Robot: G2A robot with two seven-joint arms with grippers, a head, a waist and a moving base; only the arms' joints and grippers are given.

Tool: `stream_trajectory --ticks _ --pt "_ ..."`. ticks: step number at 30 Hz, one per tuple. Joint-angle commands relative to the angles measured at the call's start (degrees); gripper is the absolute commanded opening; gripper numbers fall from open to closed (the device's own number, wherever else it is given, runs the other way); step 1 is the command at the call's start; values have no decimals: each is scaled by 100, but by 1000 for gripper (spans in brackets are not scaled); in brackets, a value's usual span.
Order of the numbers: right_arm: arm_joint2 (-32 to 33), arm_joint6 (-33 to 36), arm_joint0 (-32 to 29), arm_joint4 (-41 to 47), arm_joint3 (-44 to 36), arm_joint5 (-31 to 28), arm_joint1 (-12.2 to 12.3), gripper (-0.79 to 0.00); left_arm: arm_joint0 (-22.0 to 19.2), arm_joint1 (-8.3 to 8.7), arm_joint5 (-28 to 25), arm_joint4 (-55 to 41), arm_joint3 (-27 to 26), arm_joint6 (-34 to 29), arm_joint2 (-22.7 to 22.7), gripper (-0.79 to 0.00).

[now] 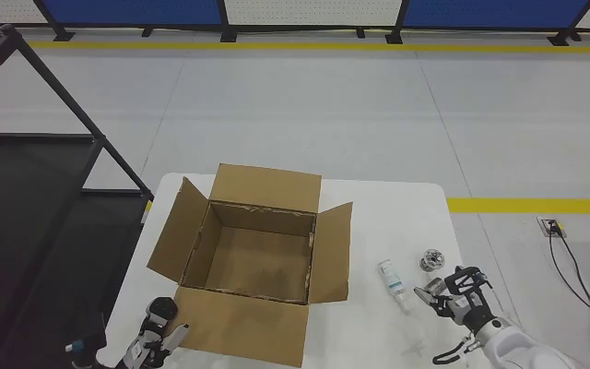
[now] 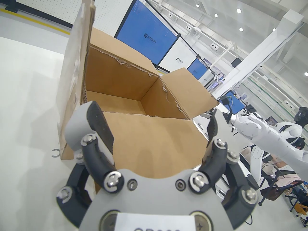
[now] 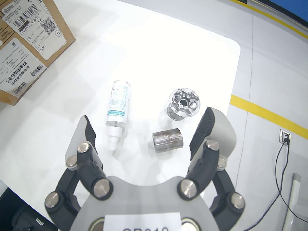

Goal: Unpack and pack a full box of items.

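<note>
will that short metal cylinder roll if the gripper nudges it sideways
The metal cylinder lies on its side, so it would probably roll. Its thick wall suggests it is heavy for its size. The smooth curved surface may slip in a grip.

The left gripper hangs with its jaws spread wide, just in front of the open cardboard box on the white worktop. The box's near flap folds outward toward the gripper, and one side flap stands upright.
</note>
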Motion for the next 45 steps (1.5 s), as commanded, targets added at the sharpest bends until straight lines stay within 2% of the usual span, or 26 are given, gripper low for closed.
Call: stream_trajectory --ticks 1,9,16,19,21,25,26,28,29,33,39,45 --pt "-80 81 122 -287 99 -113 10 0 0 1 -2 8 -11 3 11 0" --pt "-141 161 861 -561 1272 -1455 97 0 21 8 17 41 -26 39 -12 0" --pt "-224 179 1400 -491 2051 -1984 130 0 12 13 68 80 -66 26 10 0" --pt "-289 212 1539 -513 2239 -2078 136 -92 14 15 92 98 -95 19 20 0" --pt "-330 250 1623 -516 2354 -2149 141 -200 16 17 96 110 -111 16 24 0" --pt "-417 350 1787 -525 2549 -2218 146 -262 23 20 118 126 -138 24 25 0" --pt "-438 364 1817 -535 2588 -2214 147 -406 26 20 125 122 -139 37 25 0" --pt "-467 370 1871 -542 2651 -2195 148 -477 31 20 130 128 -144 45 28 0" --pt "-471 350 1887 -535 2674 -2191 150 -588 33 21 138 138 -147 48 26 0" --pt "-409 121 1851 -520 2639 -2164 169 -785 38 23 147 147 -155 61 30 0" --pt "-31 -388 1521 -223 2194 -2188 225 -785 15 28 146 145 -158 78 35 0" --pt "408 -441 898 269 904 -2052 262 -785 -12 35 125 104 -125 93 29 0"
